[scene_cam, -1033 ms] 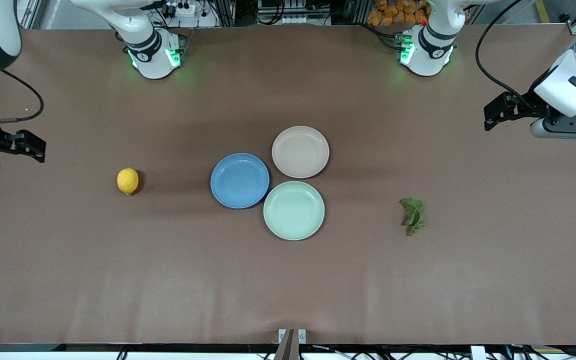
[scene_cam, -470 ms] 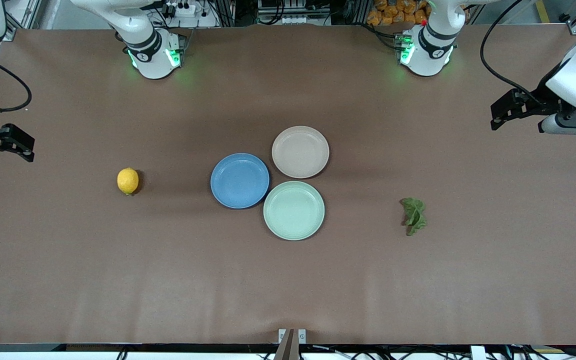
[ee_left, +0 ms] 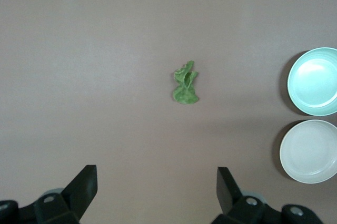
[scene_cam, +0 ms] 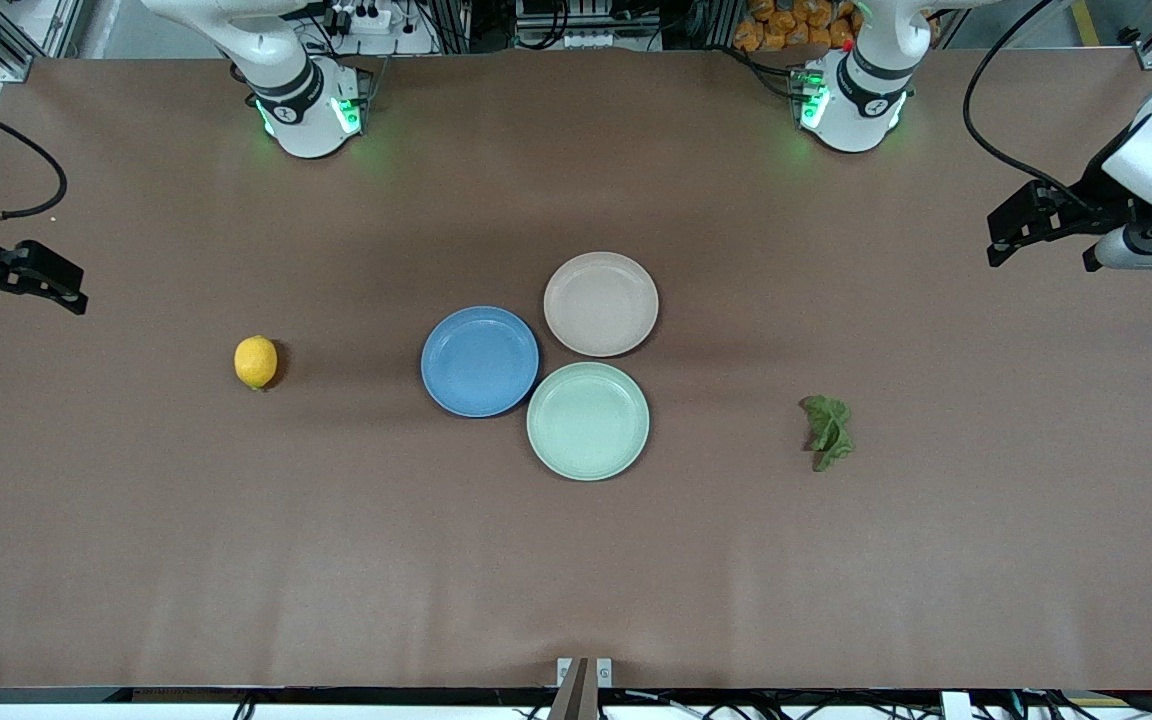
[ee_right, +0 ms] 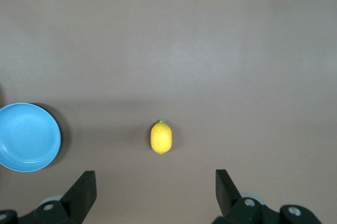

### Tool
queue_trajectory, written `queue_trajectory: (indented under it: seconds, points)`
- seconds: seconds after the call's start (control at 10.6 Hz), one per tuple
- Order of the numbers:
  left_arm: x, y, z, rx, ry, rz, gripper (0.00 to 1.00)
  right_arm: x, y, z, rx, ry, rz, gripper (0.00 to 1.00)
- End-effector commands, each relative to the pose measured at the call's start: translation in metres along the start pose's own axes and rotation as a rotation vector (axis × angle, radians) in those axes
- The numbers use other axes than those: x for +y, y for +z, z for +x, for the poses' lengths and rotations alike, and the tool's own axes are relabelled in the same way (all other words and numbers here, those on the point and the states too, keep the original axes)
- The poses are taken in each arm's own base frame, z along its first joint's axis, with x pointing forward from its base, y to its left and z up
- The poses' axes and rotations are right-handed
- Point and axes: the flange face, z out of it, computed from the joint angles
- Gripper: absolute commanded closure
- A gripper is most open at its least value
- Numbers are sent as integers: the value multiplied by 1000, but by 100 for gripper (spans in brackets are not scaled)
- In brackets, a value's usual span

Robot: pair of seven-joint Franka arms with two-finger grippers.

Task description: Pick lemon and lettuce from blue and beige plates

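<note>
**Both arms drawn back to the tabletop's ends; lemon and lettuce lie off the plates.**
Lemon (scene_cam: 256, 361) sits at 9 o'clock from the blue plate (scene_cam: 480, 361), lettuce (scene_cam: 827, 430) at 4 o'clock from the beige plate (scene_cam: 601, 303); over the last second the left gripper (scene_cam: 1011, 228) and right gripper (scene_cam: 48, 282) barely moved, jaws open and empty (task apparently done).

My count on the desk (scene_cam: 136, 560): three plates, one lemon, one lettuce leaf.

Plates, three, clustered at the desk's middle and all bare: one blue plate (scene_cam: 480, 361), one beige plate (scene_cam: 601, 303), one mint-green plate (scene_cam: 588, 420).

Lemons, one: the lemon (scene_cam: 256, 361) lies on the desk toward my right arm's end.

Lettuce, one: the lettuce (scene_cam: 827, 430) lies on the desk toward my left arm's end.

Tools, two, both mine: the left tool (scene_cam: 1011, 225) and the right tool (scene_cam: 51, 280), each with two fingers spread and nothing between them.
</note>
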Motion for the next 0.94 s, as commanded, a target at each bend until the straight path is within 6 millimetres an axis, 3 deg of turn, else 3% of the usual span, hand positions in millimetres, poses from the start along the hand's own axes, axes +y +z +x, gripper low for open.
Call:
queue_trajectory:
  seconds: [0.0, 0.85]
  points:
    - [2, -5, -1, 4, 14, -24, 0, 1, -6, -2, -7, 49, 25, 0]
    - [5, -4, -6, -29, 22, -13, 0, -6, -4, -5, -36, 90, 28, 0]
